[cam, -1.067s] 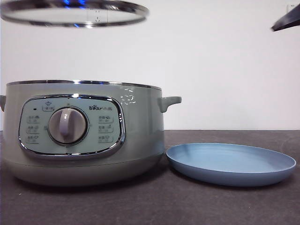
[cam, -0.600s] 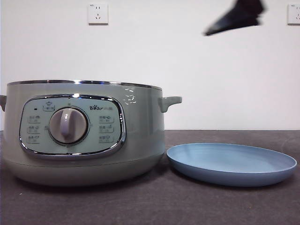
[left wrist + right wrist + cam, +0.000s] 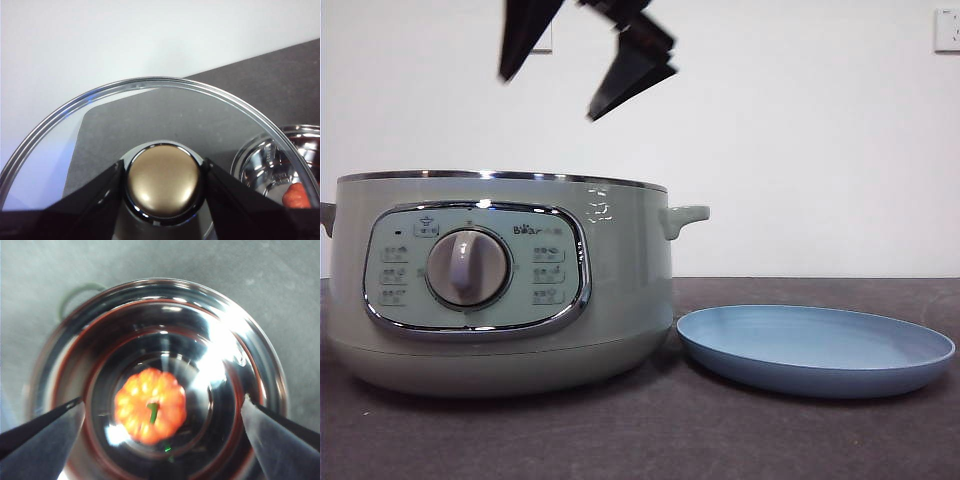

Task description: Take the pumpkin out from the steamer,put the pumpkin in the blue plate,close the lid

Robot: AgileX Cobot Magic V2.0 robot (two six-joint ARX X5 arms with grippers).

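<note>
A: Our right claw [image 3: 160, 407] is hanging wide open over the pot [image 3: 160, 375], with the pumpkin [image 3: 150, 406] lying on the shiny bottom between its two jaws, untouched.

B: From the front we are seeing that same claw [image 3: 560, 70] above the pot [image 3: 500, 280], dark and blurred. And the other?

A: Our left claw [image 3: 162, 182] is gripping the lid [image 3: 150, 115] by its knob [image 3: 162, 182], off to one side of the pot [image 3: 280, 165].

B: The blue plate [image 3: 815, 350] is sitting bare on the table [image 3: 720, 440], just beside the pot.
</note>
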